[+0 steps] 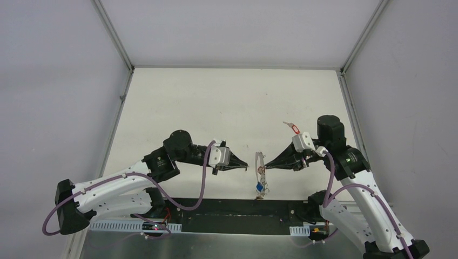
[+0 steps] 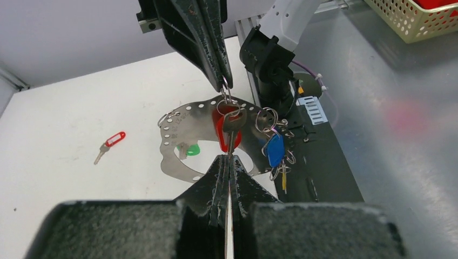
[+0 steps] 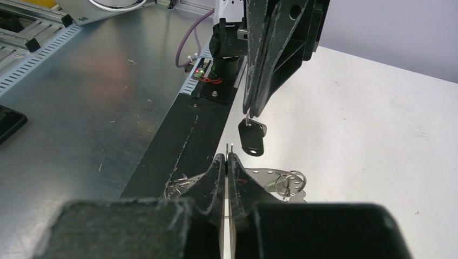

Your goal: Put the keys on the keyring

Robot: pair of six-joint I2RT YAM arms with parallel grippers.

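The left gripper (image 1: 244, 169) is clamped on the blade of a dark-headed key (image 2: 235, 121). The right gripper (image 1: 266, 168) faces it tip to tip and is pinched on a small split ring (image 2: 226, 96). They meet close to the near edge of the white table (image 1: 216, 102), just beside the black strip (image 1: 227, 208) at the arm bases. Beyond them the table stretches to the grey walls (image 1: 65, 81), and a red-tagged key (image 2: 110, 142) lies well apart there. The keyring (image 2: 181, 129) shows as a flat silvery plate with holes along its rim, carrying small rings with a red key (image 2: 190, 149) and a blue key (image 2: 274, 149). It sits between the two gripper tips, behind the held key in the left wrist view; whether it rests on the table I cannot tell.
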